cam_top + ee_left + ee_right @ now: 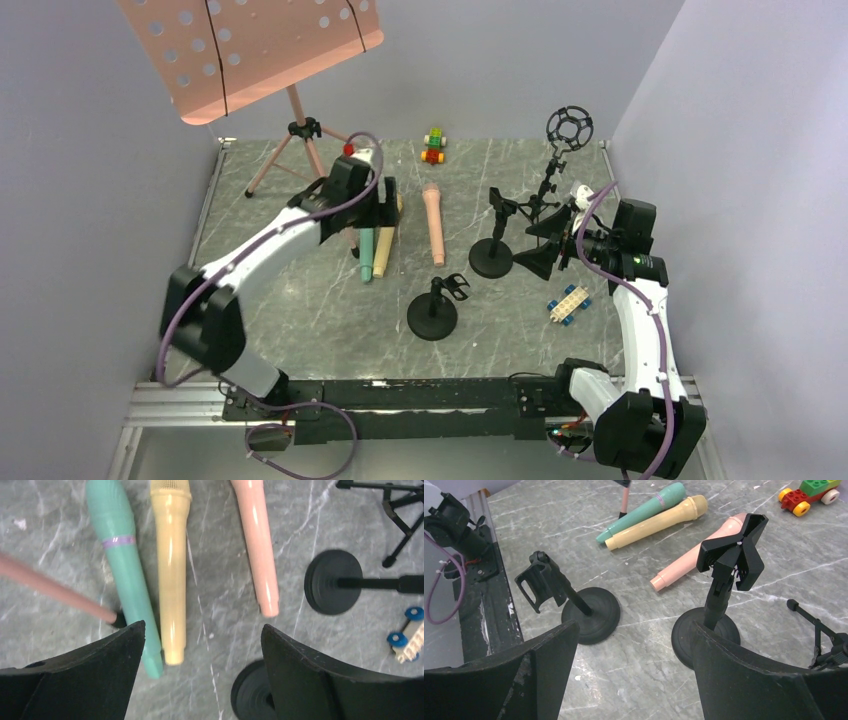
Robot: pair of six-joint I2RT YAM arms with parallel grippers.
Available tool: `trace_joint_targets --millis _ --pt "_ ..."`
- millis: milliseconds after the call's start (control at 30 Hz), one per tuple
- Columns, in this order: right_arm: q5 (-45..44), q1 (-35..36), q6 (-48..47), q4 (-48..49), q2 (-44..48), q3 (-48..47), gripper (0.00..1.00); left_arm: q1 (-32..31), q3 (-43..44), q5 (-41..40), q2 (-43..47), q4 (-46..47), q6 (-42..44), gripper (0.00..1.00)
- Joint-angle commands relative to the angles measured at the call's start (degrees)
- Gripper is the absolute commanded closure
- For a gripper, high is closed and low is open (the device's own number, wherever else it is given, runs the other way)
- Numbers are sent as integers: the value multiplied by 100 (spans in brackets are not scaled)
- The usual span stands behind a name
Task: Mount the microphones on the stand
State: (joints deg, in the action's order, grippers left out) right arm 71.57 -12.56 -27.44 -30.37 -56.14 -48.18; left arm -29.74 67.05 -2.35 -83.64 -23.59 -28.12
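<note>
**Left gripper** (202,627): the jaws stand wide apart with nothing between them and nothing held. The tool hangs over the table (220,605), pointing down.

- The pale yellow microphone (171,580) lies flat at 11 o'clock of the jaw gap in the wrist view, with its tail toward the gripper.
- The teal-green microphone (122,565) lies alongside it on the 9 o'clock side. They are close, but contact cannot be confirmed. Its tail tip sits just beside the left finger.
- The salmon pink microphone (260,545) lies flat at 1 o'clock, apart from the other pair.
- No microphone sits in a stand.
- The music stand leg (50,587) comes in from 9 o'clock, and its black foot is just beside the teal-green microphone.

**Right gripper** (634,625): the jaws are spread wide and hold nothing. It is above the table and clear of both stands.

- The near round-base stand (591,612) is at 10 o'clock in the wrist view. Its stem is tilted and its clip is unoccupied.
- The second round-base stand (704,630) is at 1 o'clock, upright, and its clip (731,555) is unoccupied.
- The salmon pink microphone lies on the table beyond that clip.
- The red-and-green toy car (806,495) is at 2 o'clock, well apart.

**Overhead view**

- The tripod stand (568,128), with a ring mount, is at 12 o'clock of the right gripper.
- The blue-wheeled toy car (568,303) is at 5 o'clock of the right gripper, on the table.
</note>
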Motion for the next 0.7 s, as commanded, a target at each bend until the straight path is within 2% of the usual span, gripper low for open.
trace_joint_targets --millis 0,200,300,533,667 --pt "42 16 -174 42 18 -7 15 3 1253 -82 -1150 -878 333 11" --pt "29 58 -163 44 -22 -15 16 -5 2420 11 -2327 -1351 1122 13" --pt "18 61 -175 48 -74 -11 15 -24 2834 -19 -2656 -1574 1288 8" --pt "-10 68 -473 -166 -336 -62 15 -44 2992 11 -2928 -1367 1298 7" --pt "56 69 -723 -324 -366 -78 15 -50 3367 -210 -3286 -1616 1282 9"
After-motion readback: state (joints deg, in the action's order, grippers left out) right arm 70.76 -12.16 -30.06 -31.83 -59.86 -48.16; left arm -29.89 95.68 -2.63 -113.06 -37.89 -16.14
